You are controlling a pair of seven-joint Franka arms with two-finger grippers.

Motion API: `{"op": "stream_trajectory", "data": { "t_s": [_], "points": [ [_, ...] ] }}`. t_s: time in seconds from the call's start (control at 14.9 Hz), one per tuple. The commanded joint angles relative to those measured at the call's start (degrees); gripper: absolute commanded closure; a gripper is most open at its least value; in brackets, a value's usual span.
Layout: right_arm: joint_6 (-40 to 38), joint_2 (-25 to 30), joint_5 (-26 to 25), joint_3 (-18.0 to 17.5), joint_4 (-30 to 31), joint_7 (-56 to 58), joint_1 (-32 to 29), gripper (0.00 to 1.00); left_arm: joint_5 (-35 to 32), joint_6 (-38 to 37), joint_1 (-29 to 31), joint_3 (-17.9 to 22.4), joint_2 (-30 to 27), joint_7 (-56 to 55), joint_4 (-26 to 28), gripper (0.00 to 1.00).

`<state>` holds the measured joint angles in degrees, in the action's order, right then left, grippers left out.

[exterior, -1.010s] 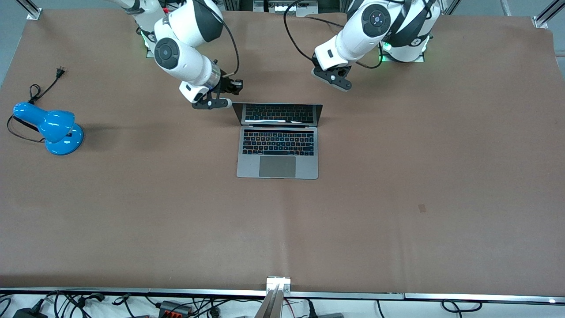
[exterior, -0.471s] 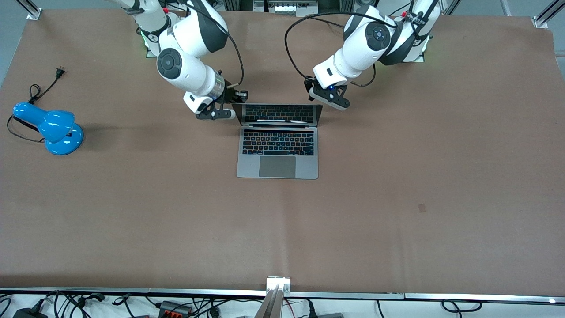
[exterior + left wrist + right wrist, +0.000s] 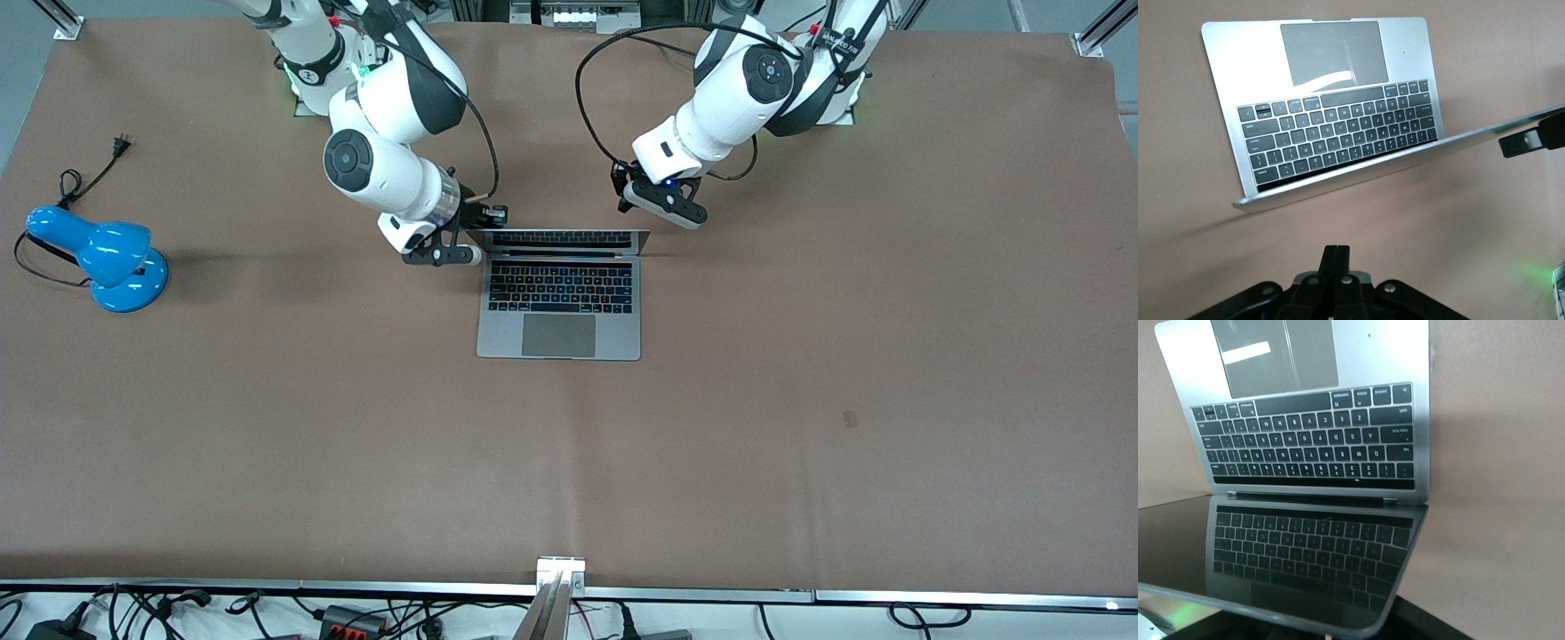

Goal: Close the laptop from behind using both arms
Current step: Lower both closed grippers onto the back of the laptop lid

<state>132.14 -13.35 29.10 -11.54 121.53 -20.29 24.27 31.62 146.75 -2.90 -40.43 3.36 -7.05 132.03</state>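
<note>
Brown table: open laptop, blue lamp.

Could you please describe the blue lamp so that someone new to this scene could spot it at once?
Start at the brown table and go to the right arm's end. The lamp lies there, apart from the silver laptop at mid-table. It is the only glossy bright-blue thing, with a round base and a black cord trailing to a plug.

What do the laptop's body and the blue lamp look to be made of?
Laptop: likely brushed metal, from its matte silver-grey sheen; the screen is glossy, mirroring the keys. Lamp: glossy blue with bright highlights, either painted metal or plastic.
</note>
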Motion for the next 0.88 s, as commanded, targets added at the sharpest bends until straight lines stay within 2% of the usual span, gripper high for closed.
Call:
{"op": "stream_trajectory", "data": {
  "t_s": [0.0,0.34,0.81],
  "points": [
    [1.3,-2.5,0.4,-0.1,-2.6,0.3,-0.9,1.00,0.1,0.5,1.5,0.1,2.8,1.5,-2.2,0.99],
    [2.4,-5.2,-0.4,-0.1,-5.0,0.5,-0.9,1.00,0.1,7.2,1.5,0.1,8.1,2.7,-3.8,0.99],
    [3.7,-9.7,-2.0,0.4,-8.1,0.5,-1.2,1.00,0.2,11.5,1.5,0.6,14.4,4.7,-6.5,0.99]
  ]
}}
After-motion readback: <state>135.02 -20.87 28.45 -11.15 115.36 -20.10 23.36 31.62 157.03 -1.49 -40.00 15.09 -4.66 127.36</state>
